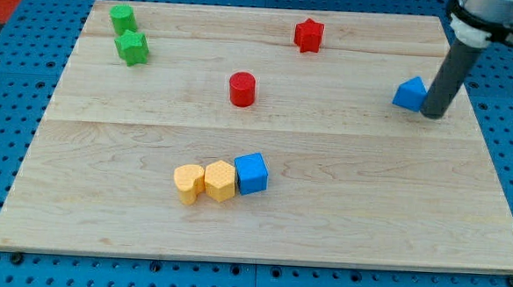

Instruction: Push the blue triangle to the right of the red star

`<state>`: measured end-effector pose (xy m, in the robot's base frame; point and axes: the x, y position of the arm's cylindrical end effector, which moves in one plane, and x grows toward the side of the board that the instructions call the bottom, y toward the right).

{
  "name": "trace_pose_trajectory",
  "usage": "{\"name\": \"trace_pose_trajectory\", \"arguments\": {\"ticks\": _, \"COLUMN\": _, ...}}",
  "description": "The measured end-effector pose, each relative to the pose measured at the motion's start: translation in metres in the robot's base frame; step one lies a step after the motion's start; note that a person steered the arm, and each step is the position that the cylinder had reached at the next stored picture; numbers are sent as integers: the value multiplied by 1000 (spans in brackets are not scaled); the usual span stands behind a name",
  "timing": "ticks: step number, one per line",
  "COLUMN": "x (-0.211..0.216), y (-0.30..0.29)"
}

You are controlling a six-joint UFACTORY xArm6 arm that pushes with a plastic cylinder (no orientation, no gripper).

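The blue triangle (409, 93) lies near the board's right edge, at mid height in the view. The red star (308, 35) sits near the view's top, right of centre, well to the upper left of the triangle. My tip (434, 113) rests on the board right against the triangle's right side, slightly below it. The dark rod rises from there to the view's top right corner.
A red cylinder (242, 88) stands near the board's middle. Two green blocks (122, 18) (131, 47) sit at the top left. Two yellow blocks (187, 183) (220, 179) and a blue cube (251, 173) form a row at the lower middle. The wooden board (77, 213) lies on a blue pegboard.
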<state>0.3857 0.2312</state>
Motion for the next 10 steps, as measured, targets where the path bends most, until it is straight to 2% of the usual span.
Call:
{"name": "trace_pose_trajectory", "arguments": {"ticks": 1, "x": -49, "y": -15}}
{"name": "trace_pose_trajectory", "arguments": {"ticks": 2, "x": -56, "y": -24}}
{"name": "trace_pose_trajectory", "arguments": {"ticks": 3, "x": -34, "y": -31}}
{"name": "trace_pose_trajectory", "arguments": {"ticks": 5, "x": -85, "y": -92}}
{"name": "trace_pose_trajectory", "arguments": {"ticks": 6, "x": -87, "y": -92}}
{"name": "trace_pose_trajectory", "arguments": {"ticks": 7, "x": -62, "y": -51}}
{"name": "trace_pose_trajectory", "arguments": {"ticks": 8, "x": 50, "y": -35}}
{"name": "trace_pose_trajectory", "arguments": {"ticks": 9, "x": 168, "y": -46}}
{"name": "trace_pose_trajectory", "arguments": {"ticks": 10, "x": 201, "y": -127}}
